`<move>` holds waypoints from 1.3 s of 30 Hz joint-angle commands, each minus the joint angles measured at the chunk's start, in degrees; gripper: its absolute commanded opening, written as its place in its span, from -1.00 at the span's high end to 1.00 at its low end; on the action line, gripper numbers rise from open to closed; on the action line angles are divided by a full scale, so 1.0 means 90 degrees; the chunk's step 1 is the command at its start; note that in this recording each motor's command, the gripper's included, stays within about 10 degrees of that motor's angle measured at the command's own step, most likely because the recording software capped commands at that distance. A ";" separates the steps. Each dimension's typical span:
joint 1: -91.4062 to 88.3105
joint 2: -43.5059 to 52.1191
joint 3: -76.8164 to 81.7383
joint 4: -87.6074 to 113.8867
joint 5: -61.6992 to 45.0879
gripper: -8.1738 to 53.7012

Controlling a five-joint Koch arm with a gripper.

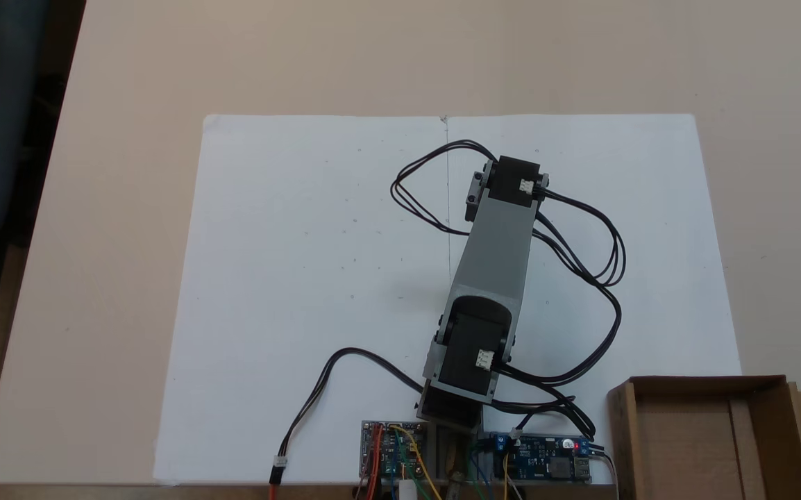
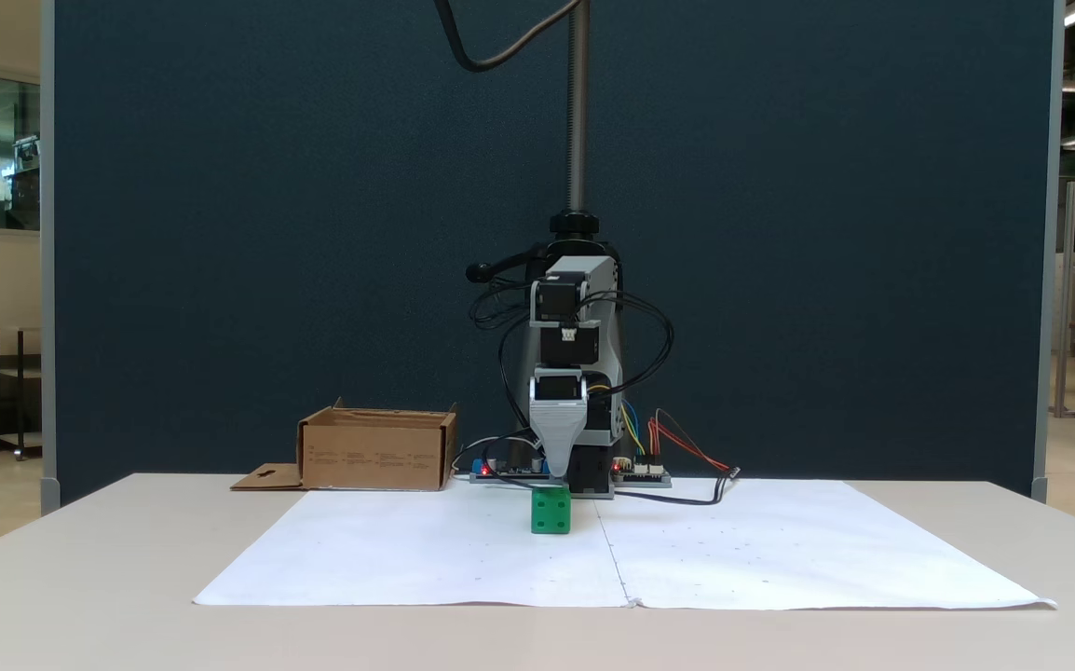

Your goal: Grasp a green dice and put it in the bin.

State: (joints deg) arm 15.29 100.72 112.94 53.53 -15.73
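The green dice (image 2: 551, 512) rests on the white paper (image 2: 463, 550), near the seam where its two sheets meet. My gripper (image 2: 557, 475) points straight down with its grey tip just above the top of the dice. A single pointed jaw faces the camera, so its state stays unclear, and whether it touches the dice cannot be told. In a fixed view from above, the arm (image 1: 494, 264) stretches over the paper and covers both. The bin (image 2: 376, 454), a shallow brown cardboard box with a hang-hole flap, stands beside the arm's base; its wall (image 1: 709, 380) shows at the lower right from above.
Circuit boards (image 1: 393, 451) and loose black cables (image 1: 581, 264) lie around the arm's base at the paper's near edge. The white paper (image 1: 303, 278) covers most of the beige table (image 1: 130, 104). A metal pole (image 2: 578, 112) and dark blue panel stand behind the arm.
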 commanded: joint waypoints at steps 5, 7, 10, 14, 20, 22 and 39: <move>0.0146 0.0107 -0.0088 -0.0479 -0.0303 -0.76; 0.0166 0.0107 -0.0068 -0.0479 -0.0303 -0.76; 0.0205 0.0107 -0.0049 -0.0488 -0.0303 -0.76; 0.0273 0.0107 -0.0020 -0.0508 -0.0303 -0.76; 0.0439 0.0107 0.0186 -0.0654 -0.0313 -0.76; 0.0439 0.0107 0.0244 -0.0693 -0.0313 -0.76; 0.0391 -0.0439 0.0850 -0.1738 -0.0303 -0.76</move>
State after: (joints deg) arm 17.93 96.24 120.67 39.81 -15.73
